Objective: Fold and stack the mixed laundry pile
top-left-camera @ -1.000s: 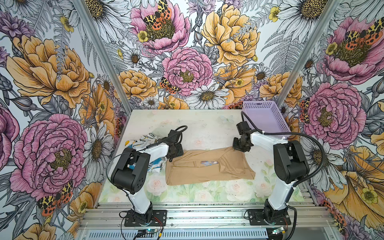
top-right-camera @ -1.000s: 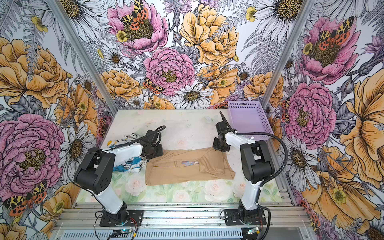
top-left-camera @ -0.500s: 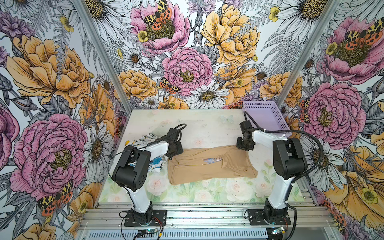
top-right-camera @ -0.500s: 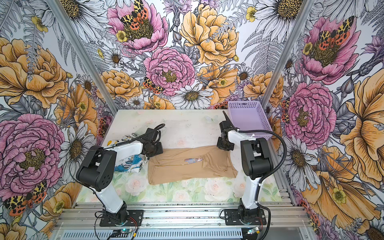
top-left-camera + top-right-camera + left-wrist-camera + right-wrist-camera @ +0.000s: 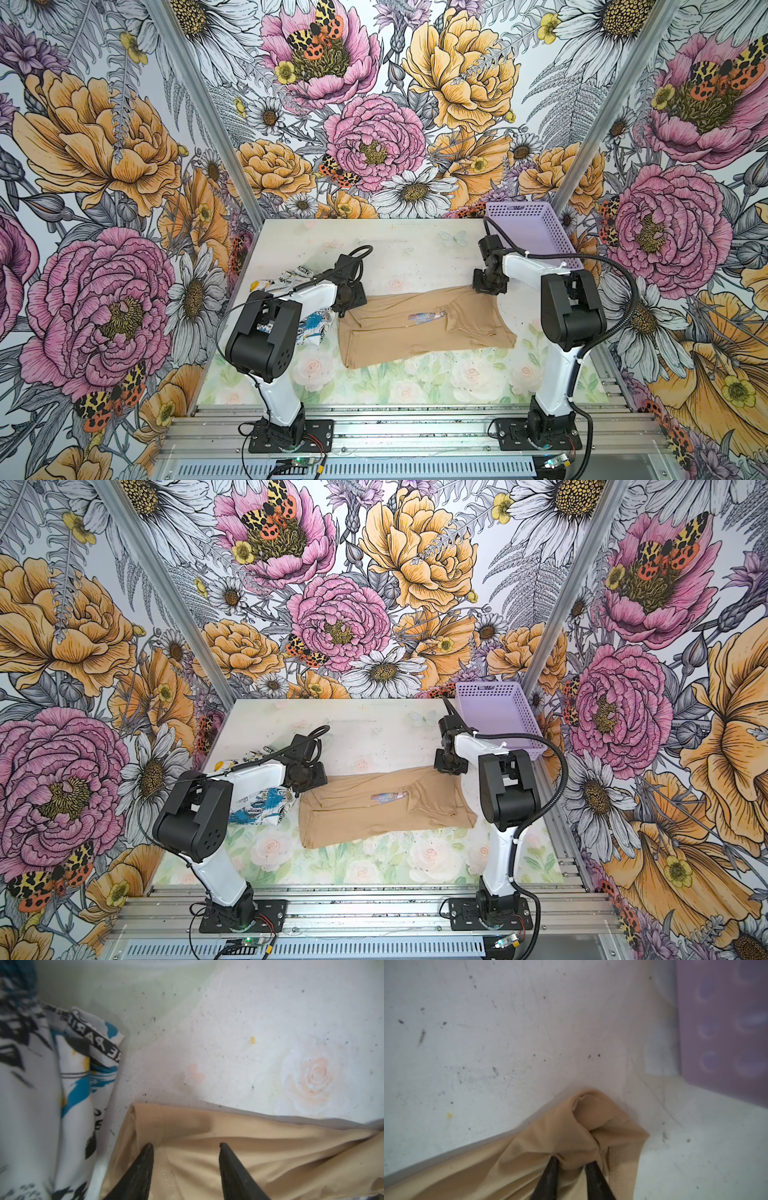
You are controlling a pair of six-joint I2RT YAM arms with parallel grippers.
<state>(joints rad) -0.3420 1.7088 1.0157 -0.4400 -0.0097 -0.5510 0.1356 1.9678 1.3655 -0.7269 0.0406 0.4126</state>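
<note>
In both top views the plain tan-beige soft garment (image 5: 419,336) lies spread mid-frame on the pale floral surface (image 5: 415,249). The right gripper (image 5: 573,1162) is clenched on its bunched corner, near the lavender perforated plastic basket (image 5: 724,1022). The left gripper (image 5: 186,1147) stands released over the opposite corner, perhaps touching it. The crumpled white garment with blue and yellow patches and black lettering (image 5: 79,1076) lies just left of it.

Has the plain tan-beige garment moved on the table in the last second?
Yes, slightly: the plain tan-beige garment has slid rightward, toward the lavender perforated plastic basket, pinched by the right gripper.
</note>
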